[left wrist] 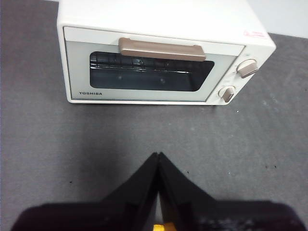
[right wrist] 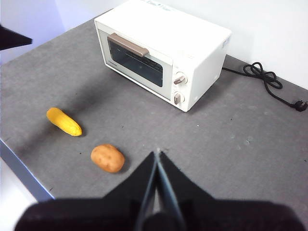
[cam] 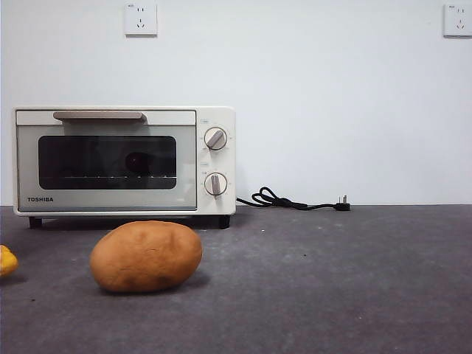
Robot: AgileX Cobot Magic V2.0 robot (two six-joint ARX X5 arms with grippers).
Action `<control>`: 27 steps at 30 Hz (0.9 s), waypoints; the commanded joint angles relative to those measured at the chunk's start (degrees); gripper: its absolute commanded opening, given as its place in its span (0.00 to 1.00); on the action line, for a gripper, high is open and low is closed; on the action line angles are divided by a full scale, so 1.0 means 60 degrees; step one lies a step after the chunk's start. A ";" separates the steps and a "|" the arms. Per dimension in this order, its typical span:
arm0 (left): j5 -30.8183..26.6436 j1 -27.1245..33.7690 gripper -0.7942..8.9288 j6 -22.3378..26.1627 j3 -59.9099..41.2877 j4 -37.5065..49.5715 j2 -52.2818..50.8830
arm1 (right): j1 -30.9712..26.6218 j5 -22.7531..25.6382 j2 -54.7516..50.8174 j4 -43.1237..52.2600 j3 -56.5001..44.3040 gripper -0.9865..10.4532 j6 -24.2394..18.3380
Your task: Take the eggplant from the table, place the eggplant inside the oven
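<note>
No eggplant shows on the table (cam: 332, 280) in any view. The cream-white oven (cam: 124, 160) stands at the back left with its door shut. A dim dark blob shows behind the glass in the front view; I cannot tell what it is. My left gripper (left wrist: 158, 155) hangs above the table in front of the oven (left wrist: 159, 53), jaws shut with nothing between them. My right gripper (right wrist: 157, 153) is high over the table's near side, shut and empty, looking down on the oven (right wrist: 163, 53).
A brown potato (cam: 146, 256) (right wrist: 108, 158) lies in front of the oven. A yellow vegetable (right wrist: 63, 121) (cam: 6, 259) lies to its left, near the table's edge. The oven's black cord and plug (cam: 295, 200) (right wrist: 269, 82) trail to the right along the wall.
</note>
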 commanded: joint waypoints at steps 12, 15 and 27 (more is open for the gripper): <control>-0.0018 -0.0033 0.08 -0.0153 0.0036 -0.0200 -0.1169 | 0.0015 0.0011 0.0171 -0.0200 -0.0058 0.09 0.0102; 0.0015 -0.0029 0.08 -0.0149 0.0036 -0.0186 -0.1169 | 0.0015 0.0011 0.0255 -0.0200 -0.0058 0.09 0.0106; 0.0015 -0.0033 0.08 -0.0149 0.0036 -0.0128 -0.1126 | 0.0015 0.0015 0.0838 -0.0200 -0.0058 0.09 0.0102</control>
